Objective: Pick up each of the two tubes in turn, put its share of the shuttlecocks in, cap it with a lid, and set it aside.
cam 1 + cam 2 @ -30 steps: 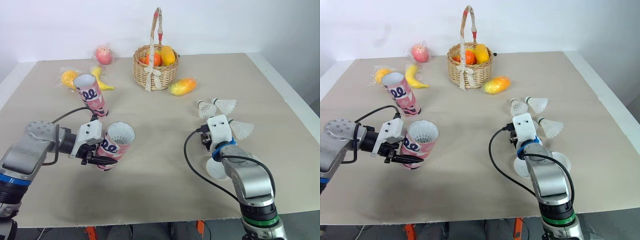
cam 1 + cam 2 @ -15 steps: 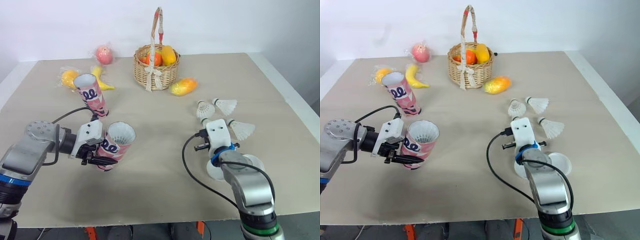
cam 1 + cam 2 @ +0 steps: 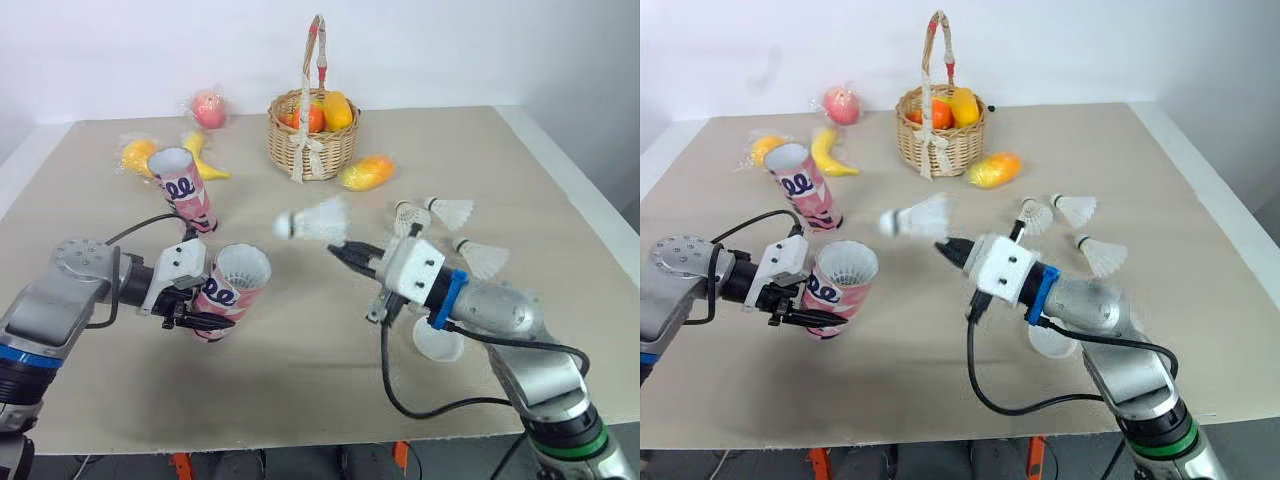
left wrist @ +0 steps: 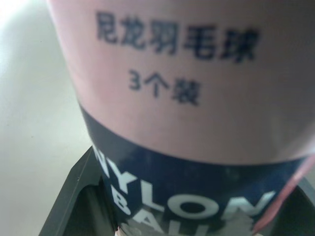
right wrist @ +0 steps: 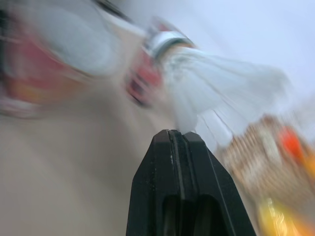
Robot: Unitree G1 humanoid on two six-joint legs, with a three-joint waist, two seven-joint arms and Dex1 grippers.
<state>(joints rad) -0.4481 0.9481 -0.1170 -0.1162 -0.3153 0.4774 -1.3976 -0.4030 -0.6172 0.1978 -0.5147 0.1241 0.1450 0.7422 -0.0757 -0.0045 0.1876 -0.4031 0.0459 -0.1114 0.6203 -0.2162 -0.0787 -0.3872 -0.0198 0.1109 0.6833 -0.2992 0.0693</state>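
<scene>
White ribbed skirt and a round cork nose: that is the shuttlecock (image 3: 312,221) in the right gripper (image 3: 340,249). Its two black fingers are closed flat on the skirt's rim. The nose points away from the fingertips, towards the pink tube (image 3: 235,283).

We judge the shuttlecock almost weightless, with a springy skirt that would crush easily. A rim pinch lets it swing, so a gentle squeeze suits it better than a hard one.

The left gripper (image 3: 192,319) clamps the pink tube low on its body, near the base. The tube is tilted, with its open mouth turned up and away from those fingers. It looks like light, stiff card, and being round it could twist in the grip. Something white and ribbed shows inside the mouth; we cannot tell whether that is a shuttlecock already seated.

Beyond the left fingertips the second tube (image 3: 183,188) leans, mouth open. Three loose shuttlecocks (image 3: 447,211) lie past the right fingers, and a white lid (image 3: 440,340) sits in front of them, under the wrist. A wicker basket (image 3: 290,150) holds fruit farther off.
</scene>
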